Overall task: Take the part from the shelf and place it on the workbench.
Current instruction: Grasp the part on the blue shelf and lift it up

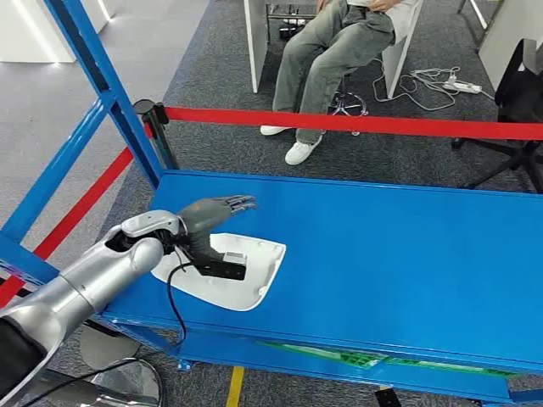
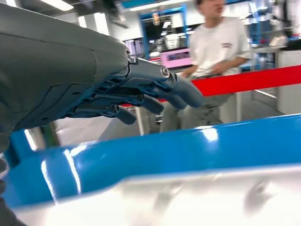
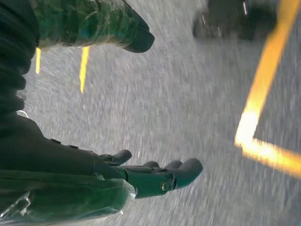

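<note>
The flat white moulded plastic part [image 1: 246, 270] lies on the glossy blue bench [image 1: 397, 263]. The left hand [image 1: 215, 214] hovers above it, fingers extended, grasping nothing (right hand [image 3: 149, 176] released). Withdraw upward without nudging it.

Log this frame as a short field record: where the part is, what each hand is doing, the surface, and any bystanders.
part: white part lying flat on the blue workbench, near its left front corner
left hand: left hand above the part, fingers stretched out, holding nothing
right hand: right hand hanging over grey floor, fingers apart, holding nothing
barrier: red tape behind the workbench
bystander: seated person beyond the tape
</note>
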{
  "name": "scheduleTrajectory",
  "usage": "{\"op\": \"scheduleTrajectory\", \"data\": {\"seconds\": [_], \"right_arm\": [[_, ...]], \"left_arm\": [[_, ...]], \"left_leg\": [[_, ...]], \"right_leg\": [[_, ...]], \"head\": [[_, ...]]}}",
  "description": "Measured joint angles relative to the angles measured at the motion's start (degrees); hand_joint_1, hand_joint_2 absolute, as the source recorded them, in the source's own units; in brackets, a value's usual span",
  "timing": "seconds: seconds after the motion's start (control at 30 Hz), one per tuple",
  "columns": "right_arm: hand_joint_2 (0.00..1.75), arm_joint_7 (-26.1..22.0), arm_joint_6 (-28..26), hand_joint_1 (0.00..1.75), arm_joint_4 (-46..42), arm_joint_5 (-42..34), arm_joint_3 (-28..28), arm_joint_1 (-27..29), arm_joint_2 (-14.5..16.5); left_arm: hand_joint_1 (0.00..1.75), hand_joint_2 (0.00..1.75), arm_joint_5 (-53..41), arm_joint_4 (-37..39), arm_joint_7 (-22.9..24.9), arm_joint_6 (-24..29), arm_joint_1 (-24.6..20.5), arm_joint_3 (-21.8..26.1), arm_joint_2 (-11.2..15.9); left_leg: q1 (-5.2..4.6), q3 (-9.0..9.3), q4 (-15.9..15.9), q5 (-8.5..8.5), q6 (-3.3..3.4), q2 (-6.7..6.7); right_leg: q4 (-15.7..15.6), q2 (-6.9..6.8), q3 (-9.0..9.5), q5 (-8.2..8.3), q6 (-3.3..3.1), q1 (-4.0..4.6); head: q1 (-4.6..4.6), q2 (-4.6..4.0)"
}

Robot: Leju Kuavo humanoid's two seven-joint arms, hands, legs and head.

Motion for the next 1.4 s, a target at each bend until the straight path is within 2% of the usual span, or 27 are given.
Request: {"op": "scheduleTrajectory", "data": {"seconds": [0.1,0.17,0.23,0.27,0.3,0.33,0.37,0.43,0.47,0.6,0.67,0.73,0.77,0.8,0.83,0.9,0.93,1.0,1.03,1.1,1.13,1.17,1.23,1.27,1.3,1.33,1.4], "right_arm": [[1.75,-0.1,0.0,0.00,0.0,0.1,0.0,0.0,0.1],[1.75,-0.1,-0.1,0.00,0.0,0.1,0.0,-0.1,0.2],[1.75,-0.2,-0.1,0.00,0.0,0.2,0.0,0.0,0.2],[1.75,-0.2,-0.1,0.00,0.0,0.2,0.0,0.1,0.1],[1.75,-0.2,-0.1,0.00,0.0,0.2,0.0,0.1,0.1],[1.75,-0.2,-0.1,0.00,0.0,0.2,0.0,0.1,0.1],[1.75,-0.3,-0.1,0.00,0.0,0.2,0.0,0.1,0.1],[1.75,-0.3,-0.2,0.00,0.0,0.2,0.0,-0.1,0.2],[1.75,-0.4,-0.2,0.00,0.0,0.2,0.0,-0.1,0.2],[1.75,-0.5,-0.2,0.00,0.0,0.2,-0.2,0.0,0.2],[1.75,-0.5,-0.2,0.00,0.0,0.2,-0.2,-0.1,0.2],[1.75,-0.5,-0.2,0.00,0.0,0.2,-0.3,-0.1,0.2],[1.75,-0.5,-0.2,0.00,0.0,0.2,-0.3,0.0,0.2],[1.75,-0.5,-0.2,0.00,0.0,0.2,-0.4,0.0,0.2],[1.75,-0.5,-0.2,0.00,0.0,0.2,-0.4,0.0,0.2],[1.75,-0.5,-0.2,0.00,0.0,0.2,-0.5,-0.1,0.2],[1.75,-0.5,-0.2,0.00,0.0,0.3,-0.5,-0.1,0.2],[1.75,-0.6,0.0,0.00,0.0,0.3,-0.5,-0.1,0.3],[1.75,-0.6,0.0,0.00,0.0,0.4,-0.5,-0.1,0.3],[1.75,-0.7,0.0,0.00,0.0,0.6,-0.5,0.0,0.3],[1.75,-0.7,-0.1,0.00,0.0,0.7,-0.6,0.0,0.3],[1.75,-0.7,-0.1,0.00,0.0,0.8,-0.6,0.0,0.3],[1.75,-0.7,-0.2,0.00,0.0,1.0,-0.6,0.0,0.3],[1.75,-0.7,-0.2,0.00,0.0,1.0,-0.7,0.0,0.3],[1.75,-0.7,-0.3,0.00,0.0,1.0,-0.7,0.1,0.3],[1.75,-0.7,-0.4,0.00,0.0,1.0,-0.7,0.1,0.3],[1.75,-0.7,-0.5,0.00,0.0,1.0,-0.8,0.0,0.3]], "left_arm": [[0.00,1.75,0.0,0.5,-0.3,0.9,1.7,1.3,-0.9],[0.00,1.75,0.0,1.0,-0.4,1.4,3.2,2.6,-1.7],[0.00,1.75,-0.2,1.7,-0.3,1.9,4.5,3.7,-2.4],[0.00,1.75,-0.4,2.0,-0.1,2.4,5.3,4.2,-2.8],[0.00,1.75,-0.7,2.3,0.3,3.2,6.1,4.9,-3.3],[0.00,1.75,-1.2,2.6,0.9,4.3,6.9,5.7,-4.0],[0.00,1.75,-1.6,2.8,1.4,5.5,7.6,6.7,-4.6],[0.00,1.75,-2.3,3.3,2.3,7.3,8.6,8.5,-5.8],[0.00,1.75,-2.5,3.6,2.6,7.9,8.9,9.2,-6.2],[0.00,1.75,-3.5,4.4,3.3,9.7,9.9,11.9,-7.9],[0.00,1.75,-3.9,4.8,3.5,10.0,10.2,13.0,-8.5],[0.00,1.75,-4.1,5.1,3.5,10.1,10.6,13.9,-9.1],[0.00,1.75,-4.1,5.2,3.6,10.1,10.8,14.1,-9.3],[0.00,1.75,-4.1,5.4,3.6,10.1,11.0,14.4,-9.5],[0.00,1.75,-4.2,5.5,3.6,10.2,11.1,14.6,-9.6],[0.00,1.75,-4.5,5.6,3.6,10.2,11.1,15.2,-9.9],[0.00,1.75,-4.8,5.7,3.6,10.2,11.0,15.6,-10.0],[0.00,1.75,-5.7,5.7,3.7,10.1,10.9,16.5,-10.2],[0.10,1.75,-6.3,5.8,3.7,9.9,10.9,17.0,-10.4],[0.82,1.75,-7.5,5.8,3.6,9.5,10.9,18.2,-10.7],[1.21,1.75,-8.0,5.8,3.6,9.3,10.8,18.9,-10.8],[1.50,1.75,-8.5,5.9,3.5,9.0,10.8,19.5,-11.0],[1.62,1.75,-9.1,5.9,3.3,8.7,10.9,20.6,-11.2],[1.67,1.75,-9.3,5.9,3.1,8.6,11.1,21.0,-11.3],[1.72,1.75,-9.4,5.9,3.1,8.5,11.2,21.4,-11.3],[1.75,1.75,-9.5,6.0,3.0,8.5,11.3,21.6,-11.3],[1.75,1.75,-9.7,6.0,3.0,8.4,11.4,22.1,-11.4]], "left_leg": [[0.50,0.57,-1.3,0.35,-0.28,0.09],[0.83,0.92,-1.9,0.56,-0.46,0.18],[0.86,0.92,-1.9,0.52,-0.39,0.18],[0.86,0.94,-1.9,0.48,-0.39,0.17],[0.88,0.97,-1.9,0.44,-0.42,0.13],[0.92,1.06,-1.9,0.37,-0.50,0.08],[0.94,1.15,-1.8,0.25,-0.67,0.02],[0.66,1.05,-1.3,-0.04,-1.17,-0.09],[0.50,0.90,-1.1,-0.09,-1.42,-0.13],[0.55,0.43,0.0,-0.83,-2.21,-0.12],[0.78,-1.52,4.6,-3.78,-2.81,-0.06],[0.98,-5.08,12.4,-7.47,-3.21,-0.04],[1.04,-6.40,15.2,-8.25,-3.25,-0.03],[1.08,-6.94,16.3,-8.00,-3.19,-0.04],[1.09,-6.38,15.0,-6.61,-3.01,-0.04],[0.95,-2.90,7.7,-2.45,-2.31,-0.04],[0.82,-1.11,4.0,-1.04,-1.93,-0.04],[0.57,0.72,0.0,-0.37,-1.44,-0.04],[0.49,0.83,-0.4,-0.53,-1.35,-0.06],[0.73,1.10,-1.1,-0.31,-1.08,-0.05],[0.88,1.29,-1.5,-0.13,-0.89,-0.03],[1.04,1.46,-1.8,0.02,-0.73,0.00],[1.02,1.49,-1.8,0.03,-0.55,0.02],[0.98,1.50,-1.8,0.01,-0.52,0.02],[0.95,1.51,-1.8,-0.01,-0.51,0.01],[0.94,1.54,-1.8,-0.02,-0.52,-0.01],[0.95,1.66,-1.7,-0.16,-0.72,-0.07]], "right_leg": [[0.8,-0.12,-0.48,-0.83,0.62,0.15],[5.5,-0.20,-2.83,-3.57,1.12,0.07],[12.4,-0.23,-6.27,-6.47,1.52,-0.08],[14.3,-0.24,-7.30,-6.71,1.68,-0.11],[14.3,-0.25,-7.41,-5.92,1.79,-0.14],[12.0,-0.28,-6.44,-4.19,1.86,-0.18],[8.4,-0.33,-4.71,-2.07,1.94,-0.26],[2.0,-0.34,-1.32,0.24,1.80,-0.36],[0.4,-0.30,-0.50,0.45,1.56,-0.39],[-0.1,-0.19,-0.16,0.38,0.07,-0.42],[-0.2,-0.21,-0.08,0.44,-0.49,-0.56],[-0.2,-0.22,-0.09,0.41,-0.69,-0.55],[-0.2,-0.21,-0.07,0.40,-0.71,-0.53],[-0.2,-0.20,-0.05,0.39,-0.72,-0.51],[-0.2,-0.16,0.01,0.38,-0.72,-0.47],[-0.2,-0.09,0.18,0.33,-0.66,-0.41],[-0.2,-0.04,0.18,0.29,-0.54,-0.30],[-0.1,-0.01,-0.03,0.30,-0.13,-0.18],[-0.2,-0.03,-0.10,0.38,0.20,-0.14],[-0.2,-0.14,-0.27,0.14,0.83,-0.17],[0.6,-0.20,-0.67,-0.55,1.12,-0.16],[2.8,-0.24,-1.66,-1.89,1.33,-0.16],[10.2,-0.27,-5.10,-5.50,1.63,-0.20],[13.8,-0.27,-6.83,-6.76,1.75,-0.22],[15.7,-0.27,-7.79,-6.99,1.83,-0.21],[15.3,-0.28,-7.66,-6.07,1.85,-0.21],[8.2,-0.34,-4.33,-2.07,1.75,-0.25]], "head": [[0.10,0.01],[0.22,0.01],[0.26,0.01],[0.25,0.01],[0.28,0.01],[0.28,0.01],[0.28,0.01],[0.29,0.01],[0.20,0.00],[-0.17,0.01],[-0.37,0.01],[-0.50,0.01],[-0.50,0.01],[-0.51,0.01],[-0.51,0.01],[-0.51,0.00],[-0.50,0.00],[-0.49,0.00],[-0.52,0.00],[-0.49,0.00],[-0.44,0.00],[-0.36,0.00],[-0.27,0.01],[-0.28,0.01],[-0.28,0.01],[-0.25,0.01],[-0.24,0.00]]}}
